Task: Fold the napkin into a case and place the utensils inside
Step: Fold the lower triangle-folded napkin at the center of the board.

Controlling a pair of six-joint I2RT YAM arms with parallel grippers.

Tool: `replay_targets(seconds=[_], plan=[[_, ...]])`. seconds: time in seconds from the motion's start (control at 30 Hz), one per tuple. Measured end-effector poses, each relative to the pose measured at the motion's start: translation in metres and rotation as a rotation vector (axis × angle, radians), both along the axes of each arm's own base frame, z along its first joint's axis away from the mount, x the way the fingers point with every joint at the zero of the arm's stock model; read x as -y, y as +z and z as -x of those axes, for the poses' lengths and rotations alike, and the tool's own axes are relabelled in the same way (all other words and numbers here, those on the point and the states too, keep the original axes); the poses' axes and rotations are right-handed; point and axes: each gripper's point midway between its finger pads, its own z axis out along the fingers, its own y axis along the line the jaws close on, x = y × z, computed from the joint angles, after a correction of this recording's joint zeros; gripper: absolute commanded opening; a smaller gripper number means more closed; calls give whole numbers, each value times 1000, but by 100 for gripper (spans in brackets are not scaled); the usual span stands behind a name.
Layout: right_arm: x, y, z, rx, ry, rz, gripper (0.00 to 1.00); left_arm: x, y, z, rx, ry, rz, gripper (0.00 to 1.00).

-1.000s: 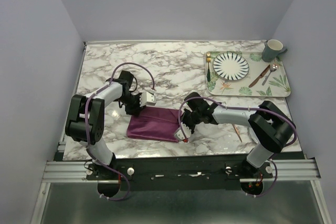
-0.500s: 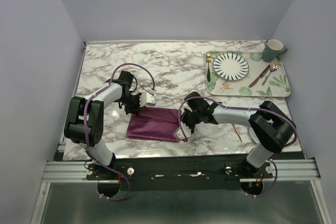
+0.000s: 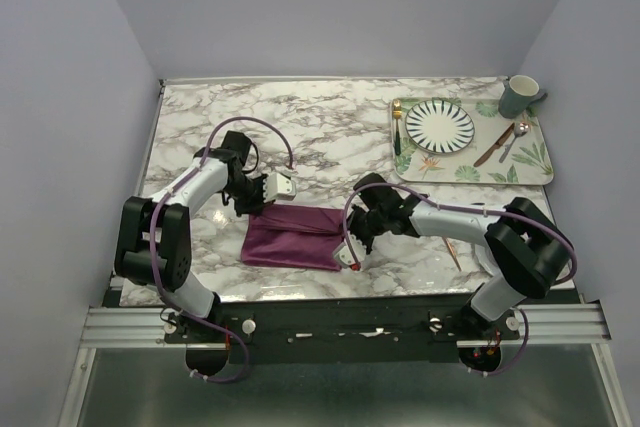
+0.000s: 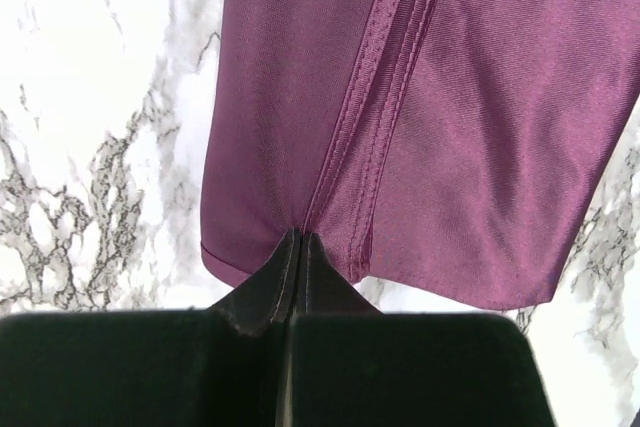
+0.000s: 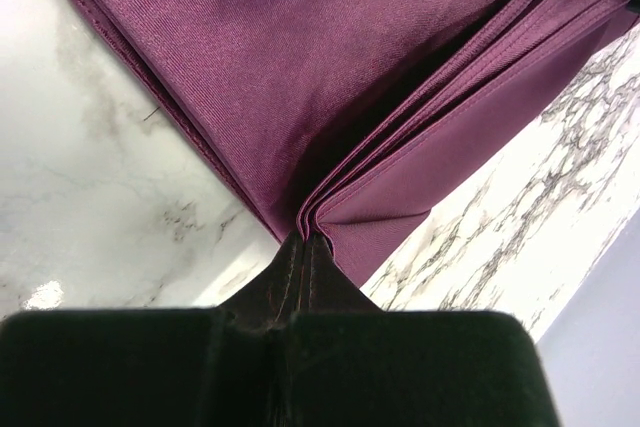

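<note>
Left gripper (image 4: 297,239) has just pinched shut on the stitched hem of the shiny plum-purple satin napkin (image 4: 450,147), which lies folded into a strip on the white marbled table (image 3: 330,137) between the arms. Right gripper (image 5: 305,240) is clamped on the layered opposite corner. With both ends held, the next fold can likely begin.
</note>
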Motion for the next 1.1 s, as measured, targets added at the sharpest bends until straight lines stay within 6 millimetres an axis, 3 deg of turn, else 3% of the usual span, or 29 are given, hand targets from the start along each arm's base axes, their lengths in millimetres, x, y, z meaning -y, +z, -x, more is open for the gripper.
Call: replay_targets(seconds=[0.3, 0.5, 0.67, 0.93, 1.1], plan=[[2, -11, 3, -25, 2, 21, 1, -1, -10, 14, -53, -4, -11, 0], [-1, -22, 0, -41, -2, 39, 1, -3, -30, 18, -122, 8, -36, 0], [-8, -22, -14, -20, -19, 40, 1, -3, -32, 17, -140, 24, -40, 11], [-9, -21, -32, 21, -49, 49, 1, -13, -29, 6, -143, 84, -36, 37], [-7, -21, -32, 33, -43, 54, 1, -23, -11, -17, -103, 164, -18, 39]])
